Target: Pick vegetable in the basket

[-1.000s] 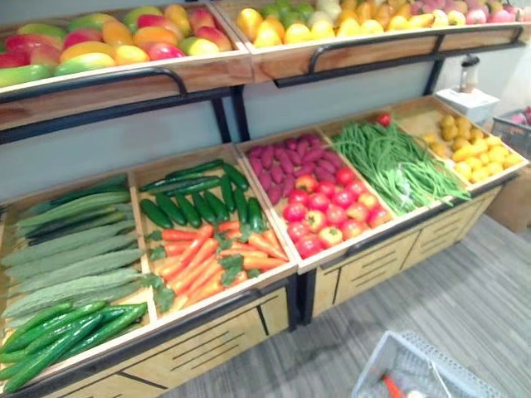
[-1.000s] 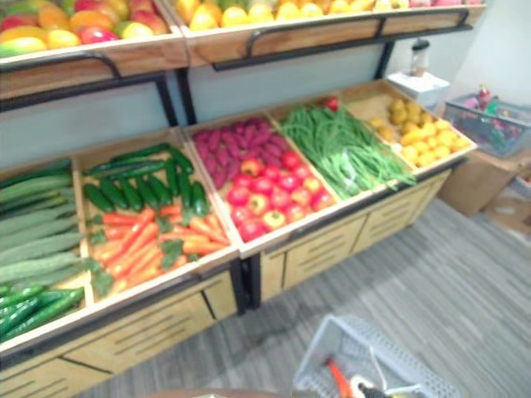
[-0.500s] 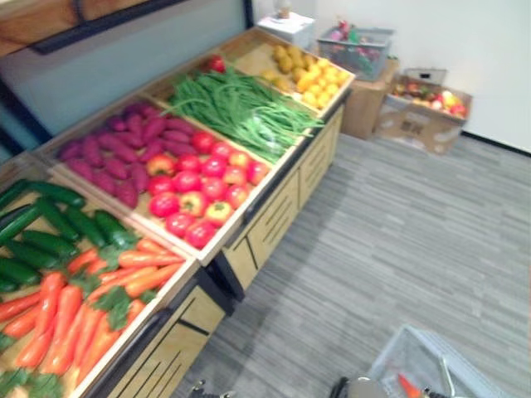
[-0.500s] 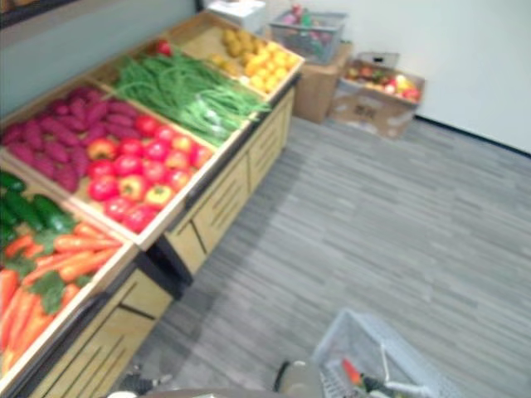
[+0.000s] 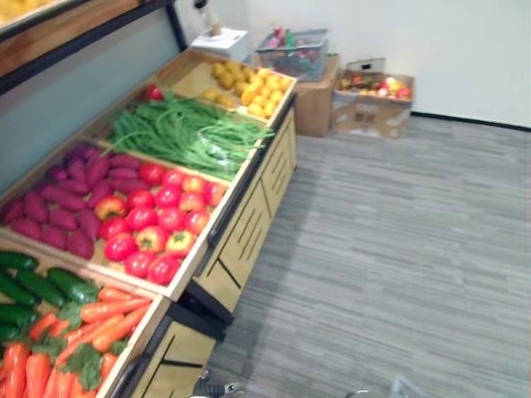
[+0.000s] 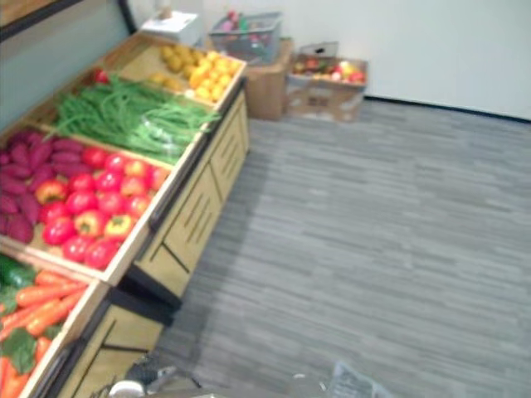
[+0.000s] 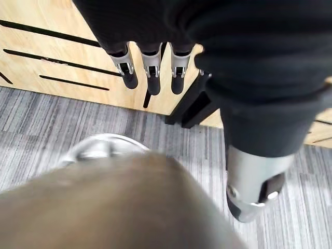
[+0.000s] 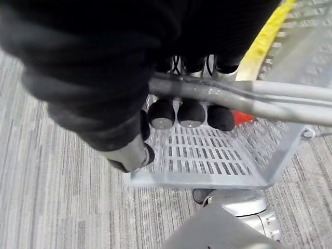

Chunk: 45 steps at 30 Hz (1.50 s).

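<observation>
My right hand [image 8: 189,111] is shut on the metal handle [image 8: 254,99] of a pale grey mesh basket [image 8: 207,158]. Inside the basket an orange-red piece [image 8: 243,117] shows past the fingers, with something yellow [image 8: 271,35] beside it. A corner of the basket [image 6: 355,384] peeks in low in the eye views. My left hand [image 7: 153,70] hangs open and holds nothing, in front of the stand's slotted wooden panel [image 7: 57,62]. On the stand lie carrots [image 5: 79,336], cucumbers [image 5: 46,286], red tomatoes [image 5: 162,220], purple sweet potatoes [image 5: 70,191] and green beans [image 5: 187,133].
Yellow fruit [image 5: 253,83] fills the stand's far bin. Beyond it a grey crate [image 5: 294,51] sits on a cardboard box, and another box [image 5: 372,104] of produce stands by the white wall. Grey plank floor [image 5: 398,249] stretches to the right of the stand.
The camera has swung right and down: most of the upper shelf and left bins have left the picture, and the floor and boxes have come in. The basket now shows as a corner.
</observation>
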{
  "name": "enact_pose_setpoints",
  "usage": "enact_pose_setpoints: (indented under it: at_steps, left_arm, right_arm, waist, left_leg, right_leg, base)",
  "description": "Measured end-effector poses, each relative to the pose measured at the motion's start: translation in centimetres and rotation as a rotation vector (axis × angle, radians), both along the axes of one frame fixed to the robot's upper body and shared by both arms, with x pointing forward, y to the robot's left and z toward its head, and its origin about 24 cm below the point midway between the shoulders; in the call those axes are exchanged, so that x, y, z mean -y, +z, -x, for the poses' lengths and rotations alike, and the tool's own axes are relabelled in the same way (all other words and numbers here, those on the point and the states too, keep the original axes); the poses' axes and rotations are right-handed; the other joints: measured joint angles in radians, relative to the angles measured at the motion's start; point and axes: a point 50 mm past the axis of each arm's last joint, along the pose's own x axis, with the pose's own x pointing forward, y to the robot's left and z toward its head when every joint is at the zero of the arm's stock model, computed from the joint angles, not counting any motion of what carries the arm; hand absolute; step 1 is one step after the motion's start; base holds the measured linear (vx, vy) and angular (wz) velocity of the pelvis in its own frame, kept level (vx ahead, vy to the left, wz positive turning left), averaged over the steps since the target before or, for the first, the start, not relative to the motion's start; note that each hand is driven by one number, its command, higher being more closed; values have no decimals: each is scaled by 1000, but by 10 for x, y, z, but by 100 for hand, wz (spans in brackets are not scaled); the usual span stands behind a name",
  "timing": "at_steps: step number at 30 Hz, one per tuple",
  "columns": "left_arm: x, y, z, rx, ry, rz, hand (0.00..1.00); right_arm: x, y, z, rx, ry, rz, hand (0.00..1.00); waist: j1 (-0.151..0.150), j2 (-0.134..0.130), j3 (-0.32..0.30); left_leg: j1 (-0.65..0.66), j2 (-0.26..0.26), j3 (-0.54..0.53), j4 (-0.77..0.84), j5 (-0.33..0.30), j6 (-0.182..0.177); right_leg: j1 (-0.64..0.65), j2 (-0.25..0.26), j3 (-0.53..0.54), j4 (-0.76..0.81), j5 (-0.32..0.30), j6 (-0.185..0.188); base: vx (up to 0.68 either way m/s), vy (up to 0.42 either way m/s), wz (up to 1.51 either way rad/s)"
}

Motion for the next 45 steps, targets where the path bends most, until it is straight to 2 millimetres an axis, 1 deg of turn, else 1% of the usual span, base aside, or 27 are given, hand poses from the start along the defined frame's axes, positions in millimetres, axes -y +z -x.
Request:
enact_pose_setpoints:
  at_steps: [1, 2, 3, 4, 5, 6, 8, 9, 10, 13, 14, 15, 17, 18, 19, 21, 23, 25, 29, 32, 37, 45]
  left_arm:
    - [4, -1, 3, -7, 12, 7, 0]
    - [8, -3, 6, -12, 21, 17, 0]
    - [8, -3, 6, -13, 28, 19, 0]
    - [6, -2, 6, -8, 41, 19, 0]
    - [3, -1, 5, -1, 46, 15, 0]
    - [1, -1, 3, 5, 50, 12, 0]
    - [0, -1, 3, 3, 42, 8, 0]
    - [-1, -1, 4, 0, 39, 4, 0]
    - [-1, -1, 5, -4, 25, 3, 0]
    - [-2, -2, 14, -30, 10, -1, 0]
    - [-2, -3, 20, -48, 13, 0, 0]
    - [-2, -4, 22, -54, 14, 1, 0]
    - [-2, -5, 26, -73, 11, 4, 0]
    - [-1, -5, 25, -72, 5, 8, 0]
    - [-2, -5, 24, -70, 3, 8, 0]
    - [-4, -4, 23, -68, 0, 5, 0]
    - [-9, -3, 23, -69, -1, -2, 0]
    - [-10, -3, 24, -73, 0, -5, 0]
    - [-8, -4, 25, -77, 2, 0, 0]
    - [-7, -4, 26, -80, 2, 3, 0]
    - [-5, -5, 28, -87, 2, 9, 0]
    - [-2, -6, 31, -88, 33, 27, 0]
  right_arm:
    - [7, 2, 0, 2, 3, 20, 100]
    - [15, 5, 0, 14, 15, 50, 100]
    - [18, 6, 0, 17, 31, 63, 100]
    - [17, 6, -3, 29, 58, 66, 100]
    - [16, 7, -7, 38, 61, 65, 100]
    - [15, 6, -7, 39, 59, 61, 100]
    - [11, 5, -6, 33, 56, 47, 100]
    - [9, 4, -5, 32, 55, 38, 100]
    - [7, 3, -5, 30, 55, 29, 100]
    - [1, 1, -4, 24, 71, 7, 100]
    - [0, 1, -2, 16, 83, 2, 100]
    - [-1, 0, 1, 8, 91, -2, 100]
    - [-2, 0, -1, 11, 95, -6, 100]
    - [-4, 0, -3, 14, 99, -10, 100]
    - [-5, 0, -3, 14, 104, -13, 100]
    - [-8, -1, -3, 6, 119, -25, 100]
    - [-14, -3, 1, -7, 135, -44, 100]
    - [-17, -4, 3, -19, 150, -59, 100]
    - [-18, -5, 10, -41, 145, -68, 100]
    - [-18, -6, 19, -61, 136, -69, 100]
    - [-15, -5, 19, -61, 136, -62, 100]
    - [-15, -5, 19, -55, 123, -65, 100]
  waist:
    - [-1, 13, 5]
    - [4, 30, 4]
    - [8, 23, 1]
    - [11, 16, -12]
    - [9, 3, -10]
    - [9, -6, -9]
    - [9, -7, -10]
    - [9, -7, -13]
    - [9, -8, -13]
    - [11, -16, -20]
    - [11, -21, -28]
    - [12, -30, -42]
    - [11, -30, -53]
    - [11, -33, -54]
    - [11, -30, -55]
    - [10, -43, -48]
    - [12, -59, -58]
    - [14, -63, -61]
    - [14, -59, -69]
    - [14, -51, -79]
    - [14, -39, -91]
    - [17, -40, -102]
  left_leg:
    - [8, -45, -92, -99, 18, -1]
    - [31, -61, -144, -173, 64, -10]
    - [40, -73, -161, -184, 62, -12]
    - [42, -98, -180, -208, 62, -12]
    - [42, -112, -197, -232, 62, -13]
    - [43, -117, -206, -261, 61, -14]
    - [66, -120, -204, -352, 47, -34]
    - [76, -124, -205, -400, 47, -34]
    - [88, -133, -205, -445, 48, -33]
    - [106, -149, -189, -471, 55, -28]
    - [121, -155, -169, -486, 56, -26]
    - [122, -161, -152, -493, 55, -26]
    - [124, -165, -131, -502, 55, -26]
    - [127, -165, -115, -502, 55, -26]
    - [130, -165, -113, -502, 55, -26]
    - [138, -166, -112, -503, 55, -26]
    - [139, -166, -111, -508, 55, -25]
    - [140, -169, -112, -518, 59, -22]
    - [140, -171, -124, -527, 63, -22]
    - [156, -172, -151, -560, 80, -26]
    - [160, -169, -168, -572, 85, -28]
    - [178, -169, -166, -576, 86, -28]
  right_leg:
    - [0, -4, 29, -2, 8, 12]
    - [-3, 9, 56, -12, 15, 26]
    - [2, 7, 68, -35, 28, 35]
    - [5, -8, 71, -77, 45, 46]
    - [3, -15, 71, -98, 60, 50]
    - [-1, -18, 69, -111, 73, 53]
    - [-8, -15, 50, -134, 91, 59]
    - [-15, -14, 44, -138, 94, 59]
    - [-22, -14, 43, -140, 105, 69]
    - [-32, -28, 65, -139, 114, 77]
    - [-39, -33, 83, -137, 116, 80]
    - [-57, -36, 101, -127, 116, 81]
    - [-92, -40, 123, -87, 114, 79]
    - [-111, -40, 126, -64, 114, 78]
    - [-112, -40, 128, -62, 114, 78]
    - [-106, -39, 129, -65, 114, 78]
    - [-104, -38, 127, -77, 118, 78]
    - [-86, -38, 120, -115, 136, 80]
    - [-44, -37, 94, -189, 166, 82]
    - [-11, -31, 59, -213, 168, 83]
    - [7, -24, 43, -226, 168, 82]
    - [20, -24, 44, -228, 167, 81]
  base:
    - [-78, 206, -88]
    - [-53, 168, -73]
    - [-25, 179, -47]
    - [-17, 179, -16]
    - [-36, 185, -1]
    - [-67, 170, 18]
    - [-73, 152, 21]
    - [-64, 134, 18]
    - [-50, 91, 10]
    - [-34, 61, -21]
    - [-1, 68, -41]
    - [23, 80, -42]
    - [33, 49, -37]
    - [19, 26, -34]
    - [16, 18, -22]
    - [12, 0, -5]
    - [0, 0, 0]
    - [0, 0, 0]
    - [22, -15, 10]
    - [51, -50, 27]
    - [35, -28, 11]
    - [-4, 0, 0]
